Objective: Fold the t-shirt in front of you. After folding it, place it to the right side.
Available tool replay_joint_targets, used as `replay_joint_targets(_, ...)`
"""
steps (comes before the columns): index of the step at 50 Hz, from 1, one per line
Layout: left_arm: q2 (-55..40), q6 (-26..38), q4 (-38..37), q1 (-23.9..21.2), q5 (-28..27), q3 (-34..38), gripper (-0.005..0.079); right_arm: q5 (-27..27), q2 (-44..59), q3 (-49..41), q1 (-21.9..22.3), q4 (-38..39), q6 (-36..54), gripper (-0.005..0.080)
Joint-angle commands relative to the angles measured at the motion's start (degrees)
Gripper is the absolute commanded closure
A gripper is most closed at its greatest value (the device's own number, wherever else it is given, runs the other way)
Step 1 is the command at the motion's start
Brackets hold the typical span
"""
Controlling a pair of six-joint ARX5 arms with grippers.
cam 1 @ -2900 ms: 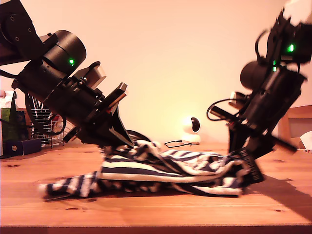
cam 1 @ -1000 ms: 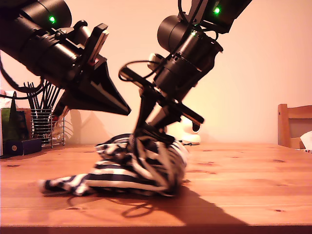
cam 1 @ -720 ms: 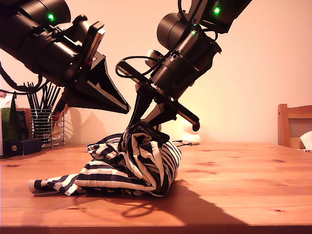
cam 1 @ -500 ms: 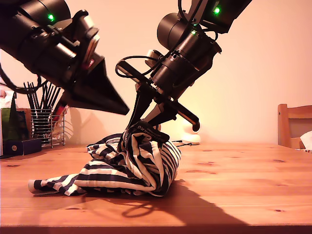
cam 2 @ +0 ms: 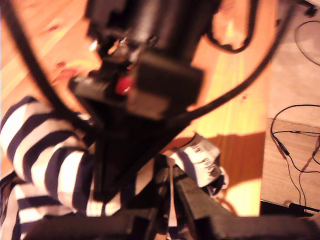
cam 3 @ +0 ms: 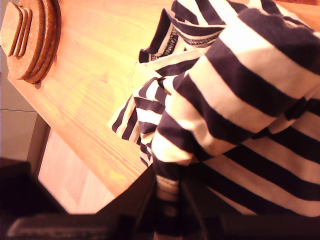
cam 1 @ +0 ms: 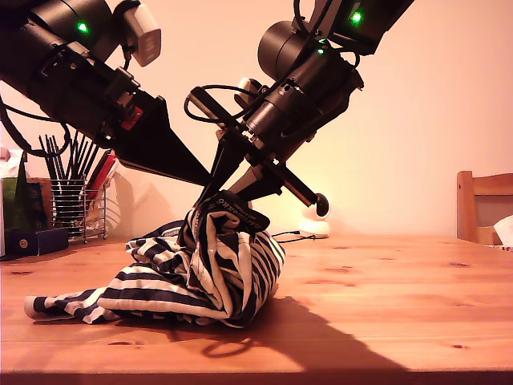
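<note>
A striped t-shirt (cam 1: pixel 184 273) of soft fabric, with narrow navy and white bands, sits bunched in a heap on a warm brown wooden tabletop (cam 1: pixel 385 305), left of centre in the exterior view. Its lower edge trails flat towards the lower left of that frame, while its top is pulled up into a peak.

My first gripper (cam 1: pixel 228 200) reaches down from the upper right of the exterior view. Its claw is clamped on the t-shirt's dark neckband with small white lettering (cam 2: pixel 202 160) at the top of the peak.

My second gripper (cam 1: pixel 207 183) slants down from the upper left of the exterior view, and its tip meets the same peak just beside the first. In the second wrist view a fold of the striped cloth (cam 3: pixel 225 100) runs in between the two dark fingers, so this claw looks closed on the t-shirt.

A stack of round cork coasters (cam 3: pixel 32 37) lies near the tabletop's edge. A wire rack of dark utensils (cam 1: pixel 68 204) stands at the far left of the exterior view, and part of a wooden chair (cam 1: pixel 481 204) shows at the far right.
</note>
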State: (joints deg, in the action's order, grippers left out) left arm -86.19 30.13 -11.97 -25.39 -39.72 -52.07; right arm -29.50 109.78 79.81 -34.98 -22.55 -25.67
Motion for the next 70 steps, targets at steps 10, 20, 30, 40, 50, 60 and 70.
replay_joint_targets(10,-3.0,6.8,0.5,0.2,-1.0,0.3,0.0761,-0.6,1.4,0.3,0.6,-1.4,0.3,0.0765)
replay_joint_targets(20,-3.9,10.6,-0.2,0.7,-0.1,0.3,0.0761,-2.5,1.4,0.3,1.3,-2.0,0.5,0.0765)
replay_joint_targets(30,-4.2,10.9,0.3,1.0,-0.3,0.3,0.0761,-3.0,1.4,0.3,1.4,-2.0,0.3,0.0765)
replay_joint_targets(40,-4.1,10.3,-1.4,1.7,-1.9,0.3,0.0761,-4.7,1.4,0.3,1.4,-0.5,0.6,0.0699)
replay_joint_targets(50,-0.9,10.2,-5.6,3.4,-1.7,0.3,0.0761,-10.5,1.4,0.3,1.2,3.7,0.9,0.0637)
replay_joint_targets(60,5.7,8.9,-6.8,4.9,0.9,0.3,0.0762,-10.4,1.4,0.3,1.2,3.0,-0.5,0.0539)
replay_joint_targets(70,7.4,8.2,-8.4,5.0,1.4,0.3,0.0762,-10.5,1.4,0.3,1.2,1.7,-1.4,0.0463)
